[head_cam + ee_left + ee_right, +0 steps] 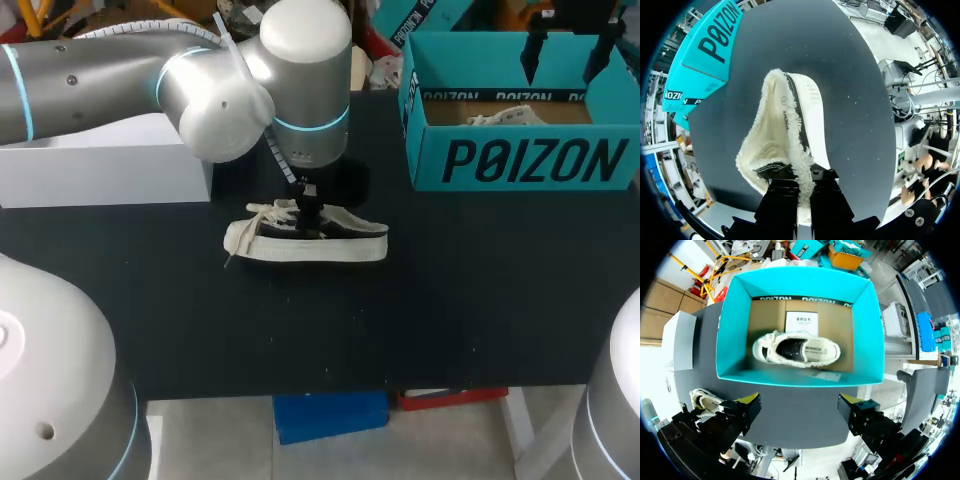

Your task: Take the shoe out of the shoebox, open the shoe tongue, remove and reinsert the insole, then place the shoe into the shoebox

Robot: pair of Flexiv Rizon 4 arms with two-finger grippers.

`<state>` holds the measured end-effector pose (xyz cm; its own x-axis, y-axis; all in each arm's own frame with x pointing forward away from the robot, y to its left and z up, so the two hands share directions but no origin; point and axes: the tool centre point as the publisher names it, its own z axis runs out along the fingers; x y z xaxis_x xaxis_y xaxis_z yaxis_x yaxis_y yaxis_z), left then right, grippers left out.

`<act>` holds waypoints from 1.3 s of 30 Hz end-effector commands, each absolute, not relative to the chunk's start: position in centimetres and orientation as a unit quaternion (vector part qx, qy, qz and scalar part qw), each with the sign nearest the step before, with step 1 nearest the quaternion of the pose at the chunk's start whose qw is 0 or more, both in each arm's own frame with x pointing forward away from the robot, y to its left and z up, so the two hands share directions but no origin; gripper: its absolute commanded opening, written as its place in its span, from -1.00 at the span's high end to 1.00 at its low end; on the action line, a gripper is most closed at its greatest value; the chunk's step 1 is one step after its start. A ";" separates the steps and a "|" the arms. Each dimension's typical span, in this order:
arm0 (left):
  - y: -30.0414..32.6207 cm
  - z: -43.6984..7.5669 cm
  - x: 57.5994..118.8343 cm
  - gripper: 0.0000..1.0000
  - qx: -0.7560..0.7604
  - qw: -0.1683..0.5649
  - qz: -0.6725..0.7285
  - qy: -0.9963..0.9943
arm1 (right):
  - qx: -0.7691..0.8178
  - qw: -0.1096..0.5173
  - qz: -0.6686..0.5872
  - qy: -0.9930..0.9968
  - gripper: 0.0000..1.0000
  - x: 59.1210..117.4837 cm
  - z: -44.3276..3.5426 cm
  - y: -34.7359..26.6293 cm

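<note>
At the middle of the bench (450, 300), find the shoe (310, 240) held at a tilt, toe toward the left edge, frayed rim pinched between the pressed-together fingers of the left gripper (801, 182). At the far right corner, note the shoebox (520, 160) holding a second shoe (797, 350), right gripper (800, 405) above it, fingers spread wide.

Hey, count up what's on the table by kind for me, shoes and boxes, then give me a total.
Shoes: 2 (shoe on the table, shoe in the box)
Boxes: 2 (teal shoebox, white box)
Total: 4
</note>
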<state>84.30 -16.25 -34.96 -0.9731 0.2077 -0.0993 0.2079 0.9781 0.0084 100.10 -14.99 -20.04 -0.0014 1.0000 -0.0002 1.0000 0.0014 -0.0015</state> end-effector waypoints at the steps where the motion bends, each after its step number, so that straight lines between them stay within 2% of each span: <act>1: -16.6 -35.3 84.5 1.00 0.106 0.040 0.000 0.994 | -0.707 0.001 0.000 -0.707 -1.00 100.1 -20.0 -15.0; 29: -16.2 -39.6 81.3 0.97 0.154 -0.083 0.003 0.985 | -0.707 0.001 0.000 -0.707 -1.00 100.1 -20.0 -15.0; 30: -16.2 -39.6 81.3 0.38 0.154 -0.084 0.003 0.985 | -0.707 0.001 0.000 -0.707 -1.00 100.1 -20.0 -15.0; 31: -16.2 -39.6 81.3 -1.00 0.156 -0.087 0.000 0.984 | -0.707 0.001 0.000 -0.707 -1.00 100.1 -20.0 -15.0; 35: -16.1 -37.8 81.7 -1.00 0.157 -0.105 -0.027 0.982 | -0.707 0.001 0.000 -0.707 -1.00 100.1 -20.0 -15.0; 39: -15.7 -33.7 81.9 -1.00 0.174 -0.115 -0.073 0.975 | -0.707 0.001 0.000 -0.707 -1.00 100.1 -20.0 -15.0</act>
<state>81.46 -17.41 -36.58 -0.9170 0.3433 0.2030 0.3195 0.9370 -0.1411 100.10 -15.00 -20.04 -0.0013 1.0000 -0.0003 1.0000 0.0013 -0.0015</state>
